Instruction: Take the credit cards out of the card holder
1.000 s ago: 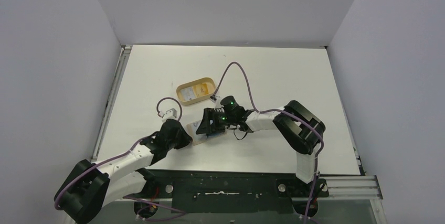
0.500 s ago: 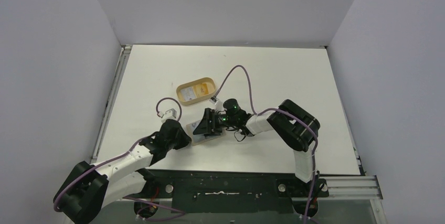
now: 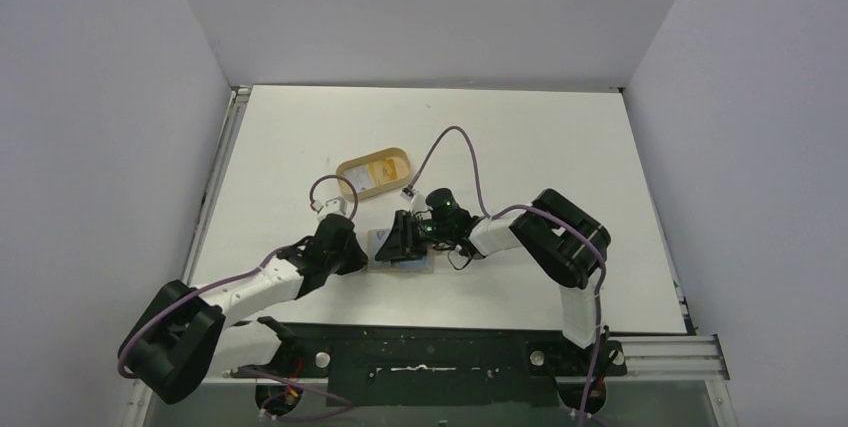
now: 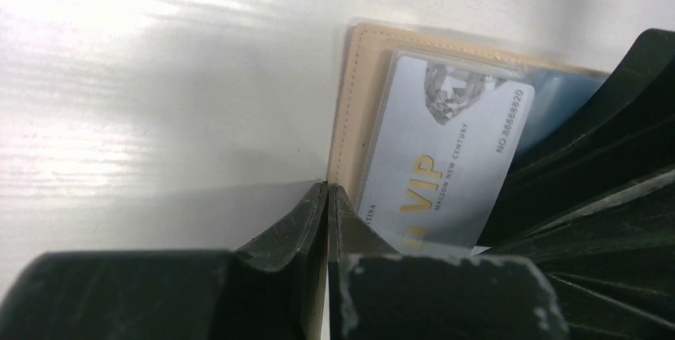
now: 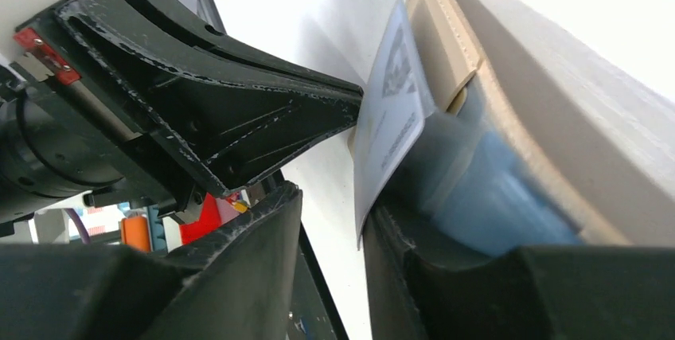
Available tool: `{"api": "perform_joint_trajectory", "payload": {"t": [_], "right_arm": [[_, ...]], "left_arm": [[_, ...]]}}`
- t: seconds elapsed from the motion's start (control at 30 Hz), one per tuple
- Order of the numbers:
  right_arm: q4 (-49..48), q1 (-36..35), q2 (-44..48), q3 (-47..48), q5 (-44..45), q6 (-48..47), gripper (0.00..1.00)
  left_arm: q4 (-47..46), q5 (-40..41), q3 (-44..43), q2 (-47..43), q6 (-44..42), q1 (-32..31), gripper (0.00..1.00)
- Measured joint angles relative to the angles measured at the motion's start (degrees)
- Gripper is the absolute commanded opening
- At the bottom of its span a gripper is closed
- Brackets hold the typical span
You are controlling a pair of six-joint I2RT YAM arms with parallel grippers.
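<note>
The tan card holder lies flat near the table's front edge, between both grippers. In the left wrist view it holds a pale blue credit card printed with "VIP". My left gripper is shut, its tips pressing at the holder's edge. In the right wrist view that card sticks out of the card holder and stands between the fingers of my right gripper. The card rests against one finger, with a gap to the other. A blurred light blue layer shows inside the holder.
An oval tan tray with a yellow inside stands behind the grippers, with a white-and-yellow item in it. Purple cables loop over both wrists. The black front rail runs close in front of the card holder.
The right gripper's jaws have narrowed around the card. The left arm has pushed in toward the right, and the card holder has shifted slightly right with it.
</note>
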State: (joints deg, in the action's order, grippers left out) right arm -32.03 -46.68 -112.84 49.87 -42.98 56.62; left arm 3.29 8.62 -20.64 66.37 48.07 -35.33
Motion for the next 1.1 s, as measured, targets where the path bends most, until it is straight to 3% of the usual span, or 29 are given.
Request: {"api": "perform_joint_trajectory", "payload": {"t": [0.27, 0.67, 0.93, 1.1], "right_arm": [[1.46, 2.19, 0.09, -1.20, -0.61, -1.46, 0.13], [4.55, 6.34, 2.93, -2.84, -2.19, -4.26, 0.11], [7.10, 7.02, 3.85, -3.78, -2.73, -6.40, 0.00], [11.80, 7.87, 5.44, -4.04, -2.91, -9.22, 0.00]], "left_arm": [[-3.10, -0.09, -2.67, 4.94, -1.66, 0.59, 0.00], [-5.84, -0.70, -3.87, 7.32, -2.34, 2.89, 0.00], [-6.12, -0.90, -3.87, 7.41, -2.80, 4.33, 0.00], [-6.16, -1.33, -3.87, 7.41, -2.93, 5.16, 0.00]]}}
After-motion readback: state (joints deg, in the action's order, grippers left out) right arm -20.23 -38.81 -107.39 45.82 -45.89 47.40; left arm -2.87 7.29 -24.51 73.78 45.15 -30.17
